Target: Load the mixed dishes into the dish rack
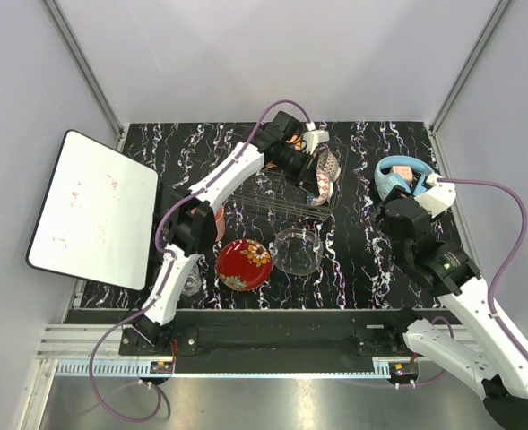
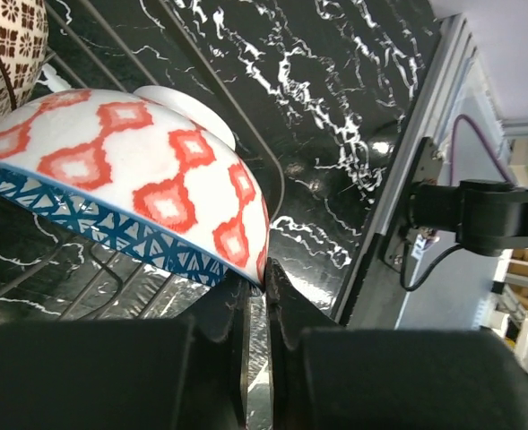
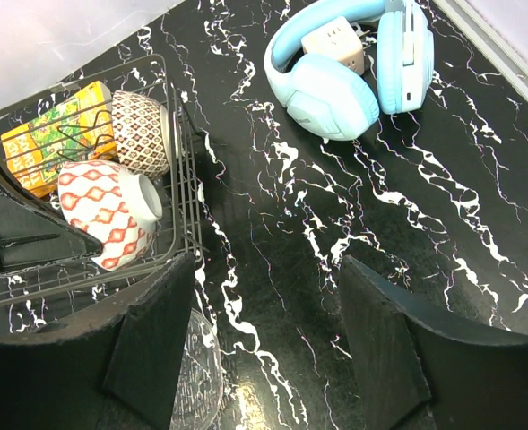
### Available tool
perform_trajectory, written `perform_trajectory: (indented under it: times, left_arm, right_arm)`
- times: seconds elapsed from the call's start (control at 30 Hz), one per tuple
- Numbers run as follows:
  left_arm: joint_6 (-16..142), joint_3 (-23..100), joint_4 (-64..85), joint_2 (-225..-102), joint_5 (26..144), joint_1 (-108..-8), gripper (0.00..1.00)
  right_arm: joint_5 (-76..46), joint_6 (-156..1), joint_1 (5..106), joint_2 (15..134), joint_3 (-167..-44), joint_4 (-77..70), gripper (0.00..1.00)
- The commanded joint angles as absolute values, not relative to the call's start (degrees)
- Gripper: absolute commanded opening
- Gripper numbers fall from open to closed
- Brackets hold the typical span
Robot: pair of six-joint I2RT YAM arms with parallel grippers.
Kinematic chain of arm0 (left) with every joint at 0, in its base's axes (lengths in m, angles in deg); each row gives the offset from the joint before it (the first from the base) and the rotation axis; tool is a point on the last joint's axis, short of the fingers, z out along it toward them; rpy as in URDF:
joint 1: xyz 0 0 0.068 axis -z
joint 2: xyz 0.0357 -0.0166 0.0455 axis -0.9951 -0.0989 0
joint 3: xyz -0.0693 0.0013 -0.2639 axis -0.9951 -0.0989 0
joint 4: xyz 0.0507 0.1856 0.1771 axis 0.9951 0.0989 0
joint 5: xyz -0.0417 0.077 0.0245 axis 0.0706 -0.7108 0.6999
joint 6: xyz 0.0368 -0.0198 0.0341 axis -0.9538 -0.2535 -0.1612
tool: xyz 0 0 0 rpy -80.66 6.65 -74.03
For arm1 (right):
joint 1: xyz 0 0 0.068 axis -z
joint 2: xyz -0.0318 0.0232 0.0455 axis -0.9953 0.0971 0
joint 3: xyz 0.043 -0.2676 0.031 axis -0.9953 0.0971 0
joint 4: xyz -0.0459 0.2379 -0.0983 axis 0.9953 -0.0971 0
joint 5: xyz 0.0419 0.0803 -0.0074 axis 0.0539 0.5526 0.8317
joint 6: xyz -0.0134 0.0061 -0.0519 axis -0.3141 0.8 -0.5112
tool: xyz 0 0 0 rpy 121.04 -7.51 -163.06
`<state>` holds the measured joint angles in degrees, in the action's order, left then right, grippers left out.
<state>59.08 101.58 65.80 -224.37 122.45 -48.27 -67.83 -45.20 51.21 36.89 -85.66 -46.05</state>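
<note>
The blue patterned bowl (image 2: 138, 179) is pinched at its rim by the nearly closed left hand (image 2: 256, 285). It is tipped on edge just ahead of the hand, inside the dish rack (image 3: 188, 193). The right hand (image 3: 265, 322) is held wide and empty over the bench (image 3: 335, 224), farther away.

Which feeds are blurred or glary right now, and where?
Left wrist: blue patterned bowl sharp, jaws in the foreground dark and soft, small glare spot on the table. Right wrist: table crisp, jaws a dark blur. Top external: evenly lit, sharp throughout.

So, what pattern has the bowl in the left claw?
The bowl: red diamonds on white, blue rim band; left wrist view.
</note>
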Motion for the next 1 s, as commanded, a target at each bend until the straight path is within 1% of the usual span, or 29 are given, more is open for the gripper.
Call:
perform_trajectory:
  times: [0.0,0.27,0.53,0.6,0.7,0.73,0.77,0.83,0.87,0.97]
  left_arm:
    - [54.29,105.10,65.67,-223.59,120.91,-47.50,0.00]
    - [49.97,102.90,67.69,-223.67,119.32,-44.08,0.00]
    - [48.83,101.68,68.13,-224.55,118.71,-43.98,0.00]
    - [48.65,101.50,68.05,-224.64,118.53,-43.98,0.02]
    - [48.12,100.97,68.14,-224.64,118.01,-44.07,0.18]
    - [47.51,100.71,68.14,-224.47,118.44,-44.25,0.21]
    - [47.25,100.44,68.14,-224.38,118.44,-44.34,0.28]
    - [46.55,100.09,68.13,-224.29,118.44,-44.86,0.32]
    - [46.28,99.92,68.14,-224.38,118.27,-44.95,0.37]
    - [45.23,99.48,68.31,-224.55,116.77,-45.13,0.47]
  right_arm:
    - [-68.06,-43.80,51.29,36.67,-85.31,-45.50,0.72]
    - [-67.80,-43.71,51.29,36.32,-84.78,-44.97,0.72]
    - [-67.97,-43.71,51.38,36.05,-84.25,-44.97,0.72]
    - [-67.97,-43.62,51.38,36.22,-84.25,-44.97,0.72]
    - [-68.15,-43.45,51.29,36.49,-84.25,-45.06,0.72]
    - [-68.06,-43.45,51.29,36.58,-84.34,-45.06,0.73]
    - [-68.23,-43.53,51.38,36.75,-84.34,-44.97,0.73]
    - [-68.24,-43.62,51.29,37.02,-84.51,-45.06,0.73]
    - [-68.32,-43.62,51.29,37.10,-84.60,-44.97,0.73]
    - [-68.24,-43.54,51.29,37.72,-84.95,-44.97,0.73]
